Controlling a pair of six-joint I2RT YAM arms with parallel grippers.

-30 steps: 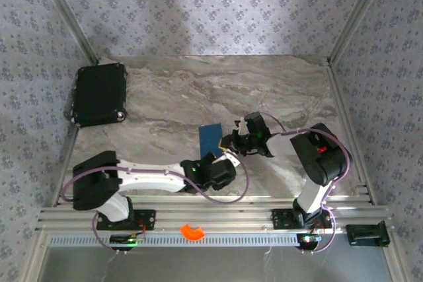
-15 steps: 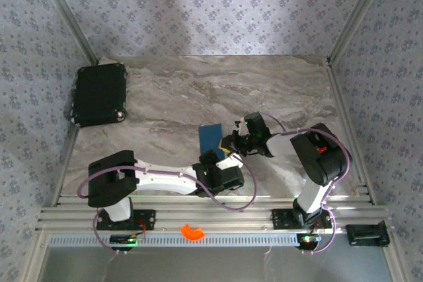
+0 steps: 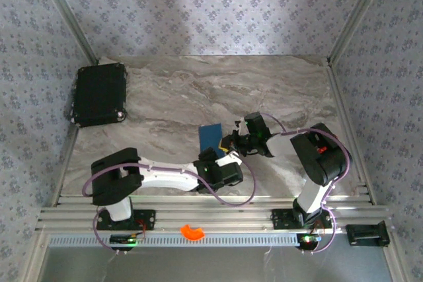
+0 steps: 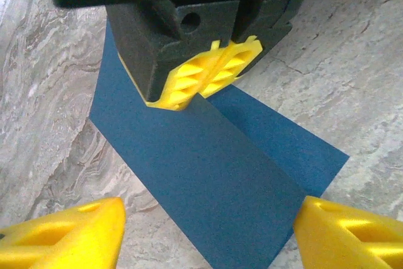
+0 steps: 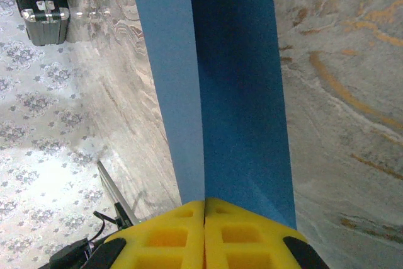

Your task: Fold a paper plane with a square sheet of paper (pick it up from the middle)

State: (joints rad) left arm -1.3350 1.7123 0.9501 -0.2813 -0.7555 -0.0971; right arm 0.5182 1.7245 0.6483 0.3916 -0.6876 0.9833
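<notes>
Grey marble-patterned worktop (image 3: 165,97) sits inside an aluminium frame with patterned walls (image 3: 198,4) on three sides.

1. Square sheet of paper (image 3: 210,137): dark blue. It lies about midway between the worktop's left and right sides, closer to the near edge than to the far edge. The sheet is folded along a straight crease, and its two panels (image 5: 233,80) meet at that crease in a shallow V. In the left wrist view, one panel (image 4: 208,181) faces the camera and the other lies against the marble behind it.

2. Right gripper (image 3: 231,142): reaches in from the right-hand side. Its yellow fingers are pressed together with no gap, and they pinch the sheet at one end of the crease (image 5: 204,218). The left wrist view shows the same pinch from the opposite side (image 4: 204,80).

3. Left gripper (image 3: 217,155): positioned at the near edge of the sheet. Its yellow fingers stand wide apart, one on each side of the sheet (image 4: 208,231), and hold nothing. Contact with the paper cannot be determined.

4. Black case (image 3: 99,95): at the far left corner of the worktop, well apart from the sheet.

5. Orange curved piece (image 3: 192,231): on the rail (image 3: 264,219) in front of the near edge, between the two arm bases.
</notes>
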